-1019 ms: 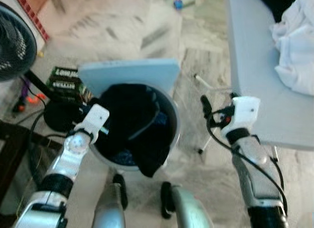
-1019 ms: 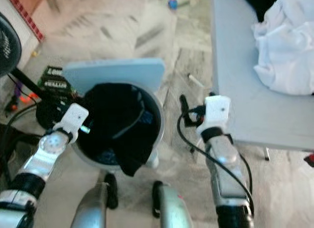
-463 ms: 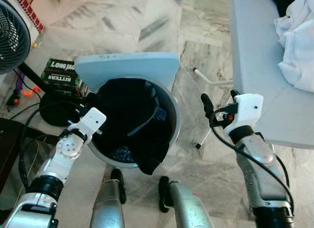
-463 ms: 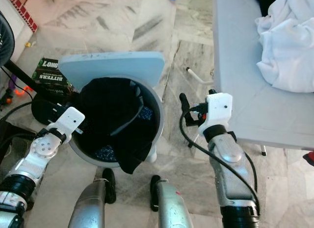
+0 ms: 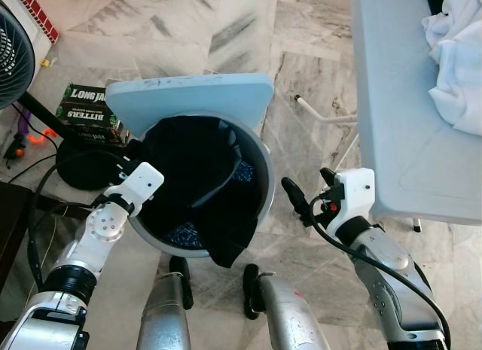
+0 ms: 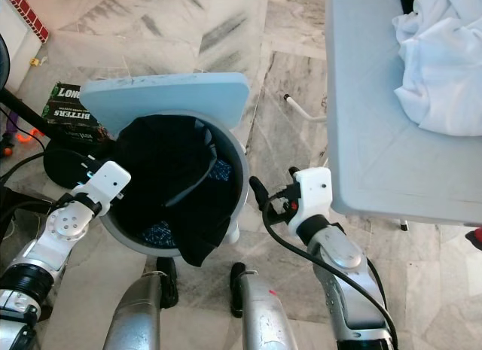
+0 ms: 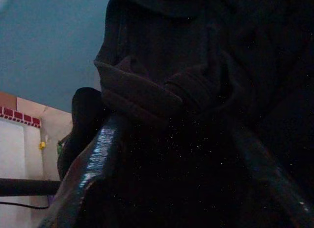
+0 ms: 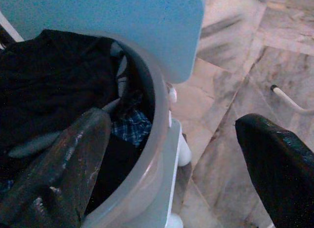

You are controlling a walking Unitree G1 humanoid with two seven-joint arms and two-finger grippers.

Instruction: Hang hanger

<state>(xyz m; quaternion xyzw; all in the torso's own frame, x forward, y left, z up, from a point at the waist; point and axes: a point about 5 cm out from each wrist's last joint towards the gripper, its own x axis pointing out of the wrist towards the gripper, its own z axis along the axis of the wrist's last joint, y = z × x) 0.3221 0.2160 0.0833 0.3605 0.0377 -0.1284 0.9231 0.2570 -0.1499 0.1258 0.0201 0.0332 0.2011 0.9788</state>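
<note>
Hanger [image 5: 223, 189], seemingly hidden in the dark garment [image 5: 184, 158] inside the round laundry basket [image 5: 265, 186]; too dim and too buried to be sure of its full shape. Likely light and stiff plastic, smooth enough to slip, and prone to snagging in the soft, limp cloth draped over and around it. Best taken on an arm near its bend, then lifted slowly so as to shed the fabric rather than drag it out.

Left gripper [image 5: 132, 169] at the basket's left rim, pressed into dark folds; open or closed, impossible to tell from the murky wrist view. Right gripper [image 5: 310, 188] low beside the basket's right edge, spread wide and empty, both fingers over the marble floor. Pale blue chair back behind the basket. Grey table [image 5: 392, 124] to the right, with white cloth [image 5: 459, 49] heaped on it.
</note>
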